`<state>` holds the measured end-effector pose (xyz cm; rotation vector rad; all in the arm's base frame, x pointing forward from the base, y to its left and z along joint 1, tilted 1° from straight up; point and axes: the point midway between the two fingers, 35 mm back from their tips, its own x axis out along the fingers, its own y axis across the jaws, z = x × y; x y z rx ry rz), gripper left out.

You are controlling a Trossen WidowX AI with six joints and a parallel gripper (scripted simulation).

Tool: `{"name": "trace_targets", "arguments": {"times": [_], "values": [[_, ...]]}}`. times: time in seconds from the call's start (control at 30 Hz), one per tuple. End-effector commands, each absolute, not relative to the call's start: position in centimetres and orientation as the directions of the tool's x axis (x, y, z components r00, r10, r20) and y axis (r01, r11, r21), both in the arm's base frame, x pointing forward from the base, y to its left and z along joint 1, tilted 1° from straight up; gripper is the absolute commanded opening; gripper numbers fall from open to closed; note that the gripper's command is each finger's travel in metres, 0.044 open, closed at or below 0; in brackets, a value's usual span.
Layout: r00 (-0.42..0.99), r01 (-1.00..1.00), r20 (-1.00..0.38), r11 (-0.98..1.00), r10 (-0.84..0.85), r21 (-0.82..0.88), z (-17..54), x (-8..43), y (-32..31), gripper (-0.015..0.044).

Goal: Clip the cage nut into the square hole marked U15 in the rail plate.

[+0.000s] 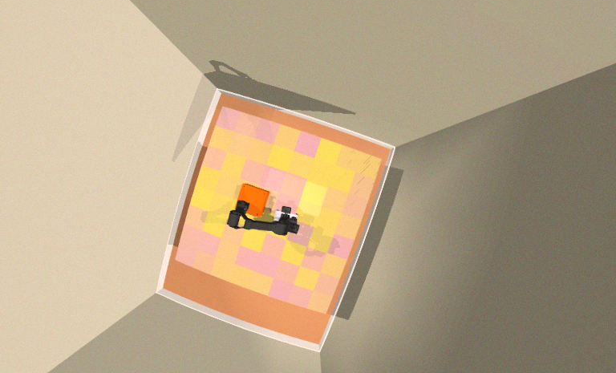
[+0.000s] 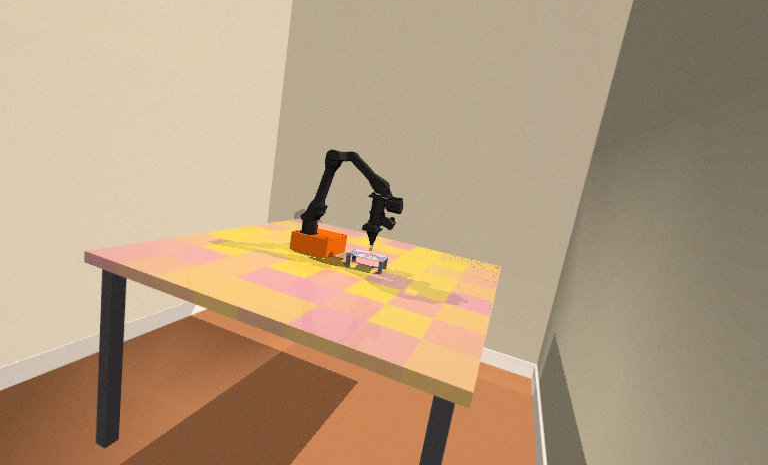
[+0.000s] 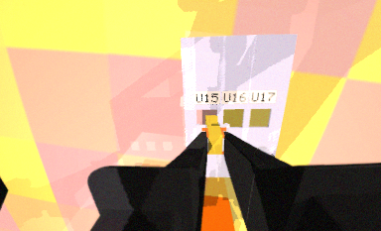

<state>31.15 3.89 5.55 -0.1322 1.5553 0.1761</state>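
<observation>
An end effector [image 1: 285,216] [image 2: 371,242] [image 3: 213,137] clamps the cage nut [image 3: 214,139] above the rail plate [image 1: 279,213] [image 2: 367,256] [image 3: 233,67].

Black fingers partly hide the nut, yellow with orange edges, near the U15 hole [image 3: 207,113], itself partly covered; whether they touch is unclear. U16 [image 3: 233,118] and U17 [image 3: 260,118] show beside it. The plate stands on legs on the patchwork worktop [image 1: 254,257] [image 2: 339,301].

Plain-walled room with a robot-arm table [image 2: 339,347], lab-like.
</observation>
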Motion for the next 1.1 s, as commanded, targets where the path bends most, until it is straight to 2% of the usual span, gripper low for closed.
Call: {"name": "trace_targets", "arguments": {"times": [0.0,1.07], "values": [[0.000,-0.192,-1.000,0.981,0.031,0.030,4.8,31.0,3.9,0.0035],[0.000,-0.192,-1.000,0.981,0.027,0.026,3.1,31.0,4.0,0.0035]]}}
